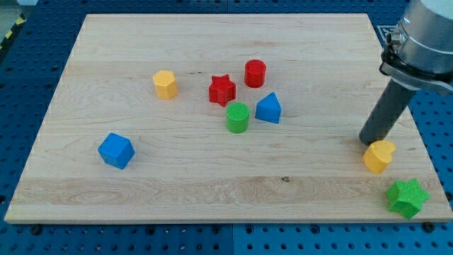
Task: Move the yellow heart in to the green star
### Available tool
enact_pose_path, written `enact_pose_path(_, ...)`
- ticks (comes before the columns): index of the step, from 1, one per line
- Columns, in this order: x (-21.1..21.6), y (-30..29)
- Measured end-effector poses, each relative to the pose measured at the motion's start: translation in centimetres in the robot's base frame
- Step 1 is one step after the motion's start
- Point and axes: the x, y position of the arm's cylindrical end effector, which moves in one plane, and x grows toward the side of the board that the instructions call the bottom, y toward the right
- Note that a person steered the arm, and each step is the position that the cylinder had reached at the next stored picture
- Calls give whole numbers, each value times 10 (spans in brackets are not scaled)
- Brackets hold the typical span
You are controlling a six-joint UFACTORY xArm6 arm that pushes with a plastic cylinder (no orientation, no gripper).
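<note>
My tip [368, 141] rested against the far-left side of the yellow heart [379, 156], a rounded block near the board's [212, 184] right edge, with the green star [407, 197] just beyond, nearer the front-right corner.

on the wooden board [141, 184], my tip [369, 142] sits at the right side, touching the heart [379, 156] on its far-left edge. the star [407, 197] lies near and to the right of that heart, close by but apart, at the board's near right corner. a cluster sits mid-board: a second star [222, 89], a cylinder [255, 73] far and right of it, another cylinder [238, 117] nearer, a wedge-like block [269, 108] just right of that. a hexagon [165, 83] lies left of the cluster; a cube [116, 150] nearer, further left.
</note>
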Motion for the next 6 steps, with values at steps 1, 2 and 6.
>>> enact_pose_path(1, 23, -5)
enact_pose_path(2, 39, -6)
enact_pose_path(6, -23, -27)
